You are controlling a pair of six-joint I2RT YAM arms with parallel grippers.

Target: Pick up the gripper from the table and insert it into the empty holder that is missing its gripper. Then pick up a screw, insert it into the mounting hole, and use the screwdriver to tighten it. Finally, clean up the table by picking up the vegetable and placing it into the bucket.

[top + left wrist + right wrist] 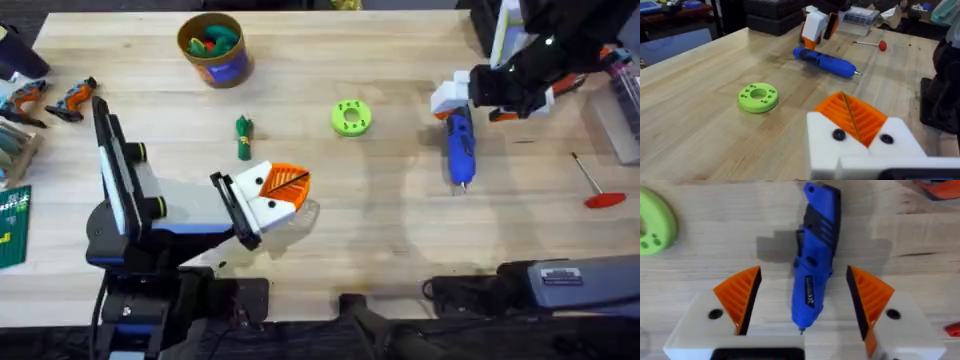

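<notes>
- Your table [400,230] is bare wood in the middle, with the left arm parked at the near left and the right arm reaching over the far right side.
- Your left gripper [285,190] is held well above the table; both orange pads [852,116] sit pressed together in the white holder [262,208], so it is clenched on nothing, and the pad looks already seated.
- Your right gripper [802,297] hovers over the screwdriver [459,145], fingers spread wide with one orange pad on each side of the blue body and not yet touching it.
- You appear to be at the screwdriver step: the next move calls for lowering straight down and closing across the body, keeping the metal tip clear.
- The bucket [213,48] stands at the far left-centre, already holding some toy pieces.
- The green disc [350,117] lies between bucket and screwdriver.
- The vegetable [244,137] lies on the wood near your left gripper, still to be cleared.
- I cannot make out a loose screw.
</notes>
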